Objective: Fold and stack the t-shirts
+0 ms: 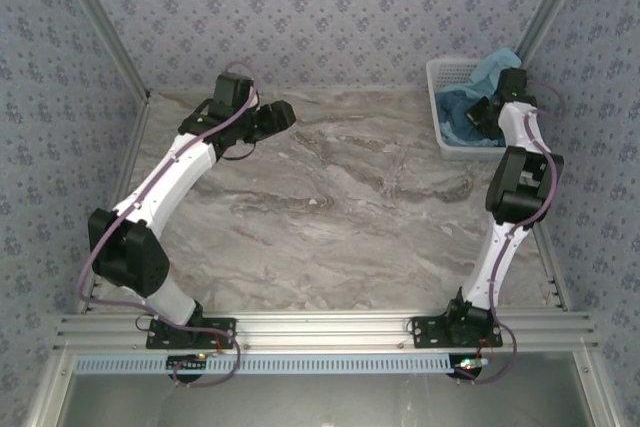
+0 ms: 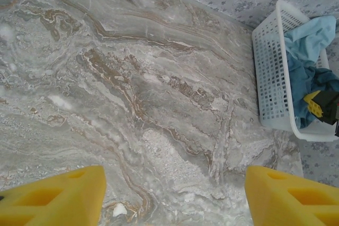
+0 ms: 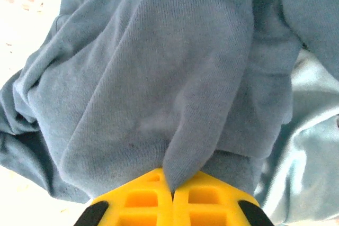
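In the mesh basket [image 2: 273, 72], a fold of the teal-blue t-shirt [image 3: 159, 78] is clamped by the right tool [image 3: 172, 194]; the left tool [image 2: 175, 197] is held apart over the worktop [image 2: 159, 78].

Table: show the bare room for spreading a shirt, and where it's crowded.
The marble table is bare between the left arm and right arm. Crowded: far-right corner, where the basket holds the lighter t-shirt and the darker t-shirt, pinched by the right fingers.
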`<state>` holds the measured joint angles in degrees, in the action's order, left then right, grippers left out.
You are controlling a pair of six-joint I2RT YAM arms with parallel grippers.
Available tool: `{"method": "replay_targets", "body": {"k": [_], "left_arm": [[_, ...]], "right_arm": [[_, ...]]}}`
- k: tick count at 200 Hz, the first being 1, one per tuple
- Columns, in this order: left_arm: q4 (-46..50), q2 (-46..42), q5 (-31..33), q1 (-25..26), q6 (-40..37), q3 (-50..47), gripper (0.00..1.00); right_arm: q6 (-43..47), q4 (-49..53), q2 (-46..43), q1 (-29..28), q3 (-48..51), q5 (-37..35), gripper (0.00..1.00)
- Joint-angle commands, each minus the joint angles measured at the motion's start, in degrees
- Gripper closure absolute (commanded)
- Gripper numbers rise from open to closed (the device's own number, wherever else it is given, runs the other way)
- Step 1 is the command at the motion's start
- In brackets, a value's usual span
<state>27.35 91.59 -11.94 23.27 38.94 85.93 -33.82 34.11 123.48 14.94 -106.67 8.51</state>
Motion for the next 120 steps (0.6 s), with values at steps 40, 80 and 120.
{"method": "replay_targets", "body": {"k": [40,80,120], "left_arm": [[3.66,-1.45,4.71,-0.07,-1.04,-0.07,0.35],[6.19,-0.97,8.59,-0.07,-0.75,0.20,0.35],[9.74,-2.61,14.07,-0.74,-0.27,0.03,0.34]], "right_arm": [[5.08,-13.94,-21.03,-6.98,1.75,-8.00,1.00],[6.58,-17.99,-25.64,-12.23,-8.29,-2.32,1.00],[6.24,-21.59,-27.33,-19.29,-17.50,4.54,1.00]]}}
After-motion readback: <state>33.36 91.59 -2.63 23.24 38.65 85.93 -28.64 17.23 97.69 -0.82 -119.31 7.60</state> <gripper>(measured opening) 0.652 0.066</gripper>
